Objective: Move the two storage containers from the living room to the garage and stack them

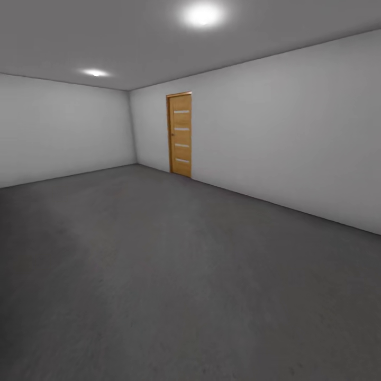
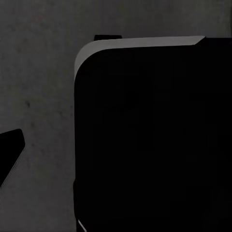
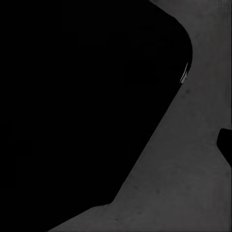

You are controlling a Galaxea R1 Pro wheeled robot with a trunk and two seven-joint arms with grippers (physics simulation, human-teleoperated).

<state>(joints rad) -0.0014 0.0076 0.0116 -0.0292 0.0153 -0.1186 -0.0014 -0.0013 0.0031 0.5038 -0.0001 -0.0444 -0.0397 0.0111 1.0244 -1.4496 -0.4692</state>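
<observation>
I am in the garage, a bare room with white walls. Its dark grey speckled concrete floor [image 1: 174, 275] stretches ahead in the head view. The two storage containers are out of view, and so is the living room. In the left wrist view one dark fingertip [image 2: 10, 150] of my left gripper sits at the picture's edge, over the floor [image 2: 38, 87]. The right wrist view likewise has one dark fingertip [image 3: 225, 145] at its edge. Nothing is held between the fingers. The robot's black body [image 2: 150, 140] [image 3: 82, 96] hides the other finger in each wrist view.
A shut wooden door [image 1: 180, 135] with narrow glass strips stands in the far wall, right of the room's corner. Two ceiling spotlights [image 1: 202, 15] [image 1: 95, 72] light the room. White walls [image 1: 296, 137] bound the floor at the left, back and right.
</observation>
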